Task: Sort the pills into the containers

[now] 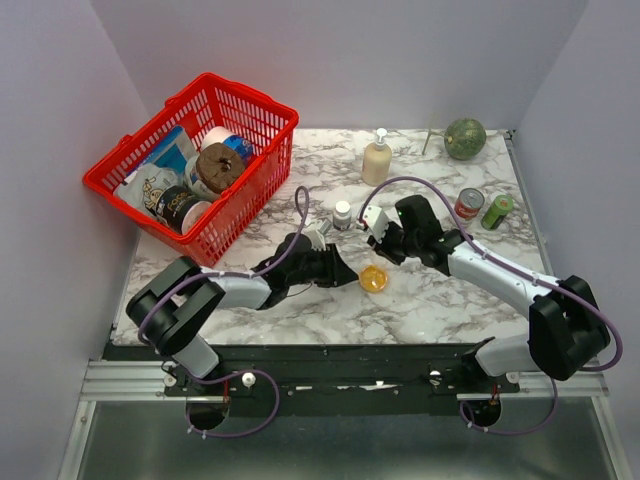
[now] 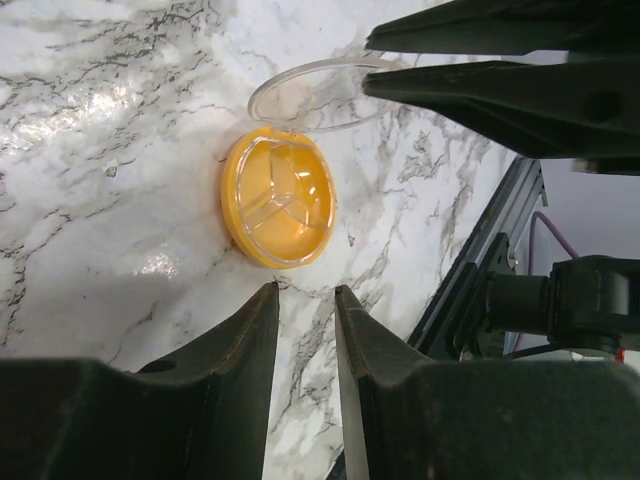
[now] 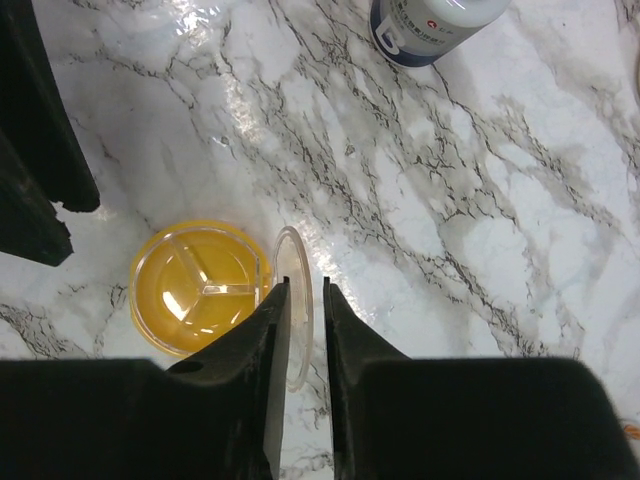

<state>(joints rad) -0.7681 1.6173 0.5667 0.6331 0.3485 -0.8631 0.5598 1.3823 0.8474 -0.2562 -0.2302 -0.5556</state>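
Two robot arms meet over a marble-patterned bench (image 1: 450,305), where a round amber dish (image 3: 200,285) with three compartments sits near the front edge, between the two wrists. The dish glows orange throughout, and single pills cannot be made out inside it.

The right gripper (image 3: 305,285) reaches down just beside the dish. Its fingers (image 2: 480,40) stand narrowly parted around the rim of a clear lid (image 3: 293,250), which is tipped up on edge with its lower rim against the dish. Whether the fingers actually pinch the lid cannot be told.

The left gripper (image 2: 305,290) points at the dish from the opposite side. Its fingers are slightly spread with nothing between them, and their tips are close to the dish but apart from it.

A small white pill bottle (image 1: 343,213) with a dark label band stands upright farther back, close to the right wrist.

A red basket (image 1: 235,90) filled with packaged goods sits at the far left corner. A beige pump bottle (image 1: 377,160), a green melon (image 1: 465,138), a red-labelled can (image 1: 468,204) and a green can (image 1: 497,210) are spread along the back and right of the bench.
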